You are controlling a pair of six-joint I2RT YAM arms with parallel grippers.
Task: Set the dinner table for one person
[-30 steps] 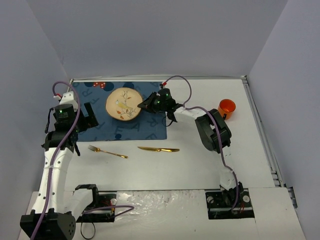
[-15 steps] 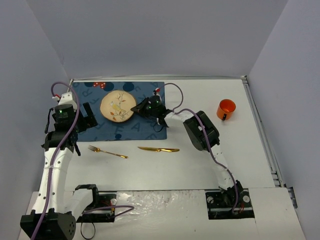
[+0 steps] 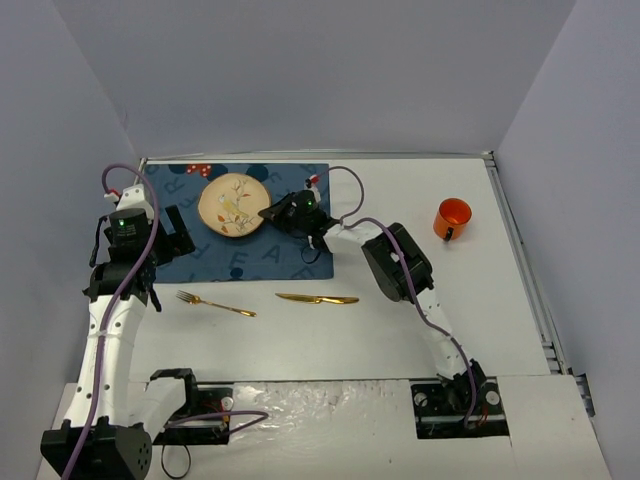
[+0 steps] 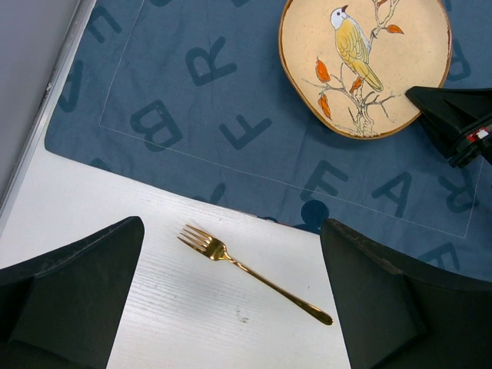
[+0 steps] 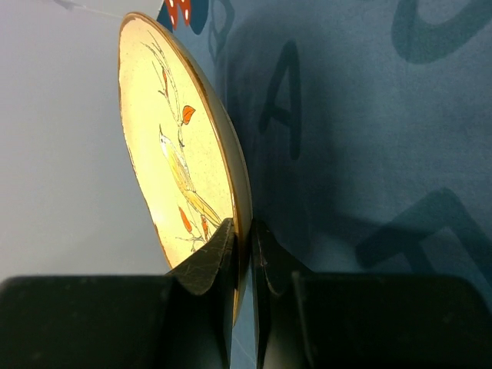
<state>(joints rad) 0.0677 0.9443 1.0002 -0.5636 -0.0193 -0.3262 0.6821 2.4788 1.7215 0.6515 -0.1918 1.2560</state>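
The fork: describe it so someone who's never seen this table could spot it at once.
On the white dinner table, look just on the robot's side of the dark blue lettered placemat, toward its left end. The fork lies there on bare tabletop, tines pointing left. Both it and the knife to its right are gold, but only it has tines.

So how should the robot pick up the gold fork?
Probably by the middle of the fork's thin handle, coming straight down from above with the left tool, which hangs open over it. The fork lies flat on the table, so nothing can slip under it from the side. The fingers should pinch across the narrow handle, not along it.
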